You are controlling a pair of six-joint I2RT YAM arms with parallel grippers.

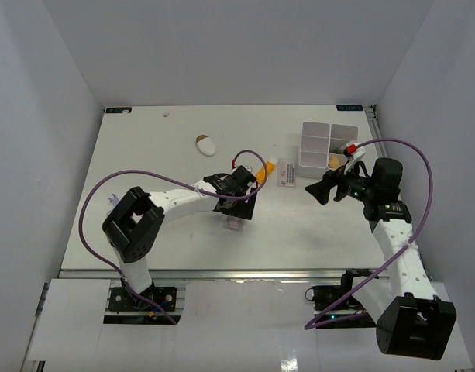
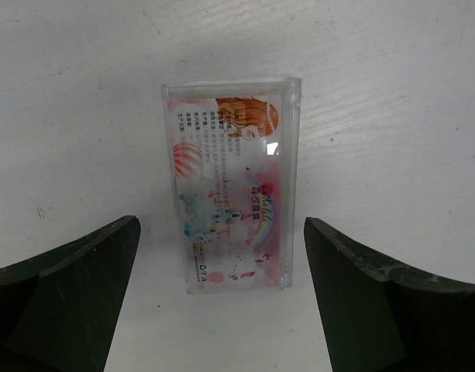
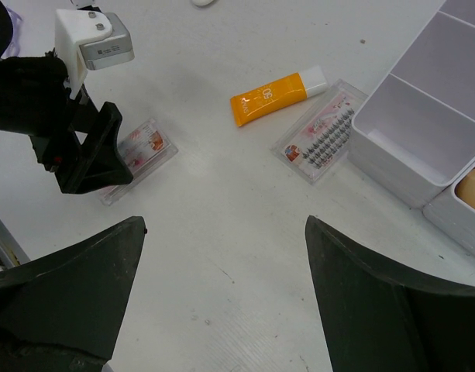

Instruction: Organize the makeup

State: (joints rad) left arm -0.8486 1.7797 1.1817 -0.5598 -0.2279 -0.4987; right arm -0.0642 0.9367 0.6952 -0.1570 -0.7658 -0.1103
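A flat clear-pink palette (image 2: 231, 186) lies on the white table between my left gripper's (image 2: 222, 294) open jaws, not touched. In the top view this palette (image 1: 234, 225) shows just below the left gripper (image 1: 241, 206). The orange white-capped tube (image 3: 277, 94) and a clear palette with dark rows (image 3: 320, 130) lie beside the white box (image 3: 423, 108). A tan sponge (image 3: 471, 190) sits in one box compartment. My right gripper (image 3: 222, 294) is open and empty above bare table. The white-and-brown oval piece (image 1: 206, 144) lies at the far left. The dark-capped bottle is out of view.
The white six-compartment box (image 1: 328, 145) stands at the back right, close to my right arm. A small white speck (image 1: 166, 114) lies near the far edge. Purple cables loop over both arms. Grey walls enclose the table on three sides.
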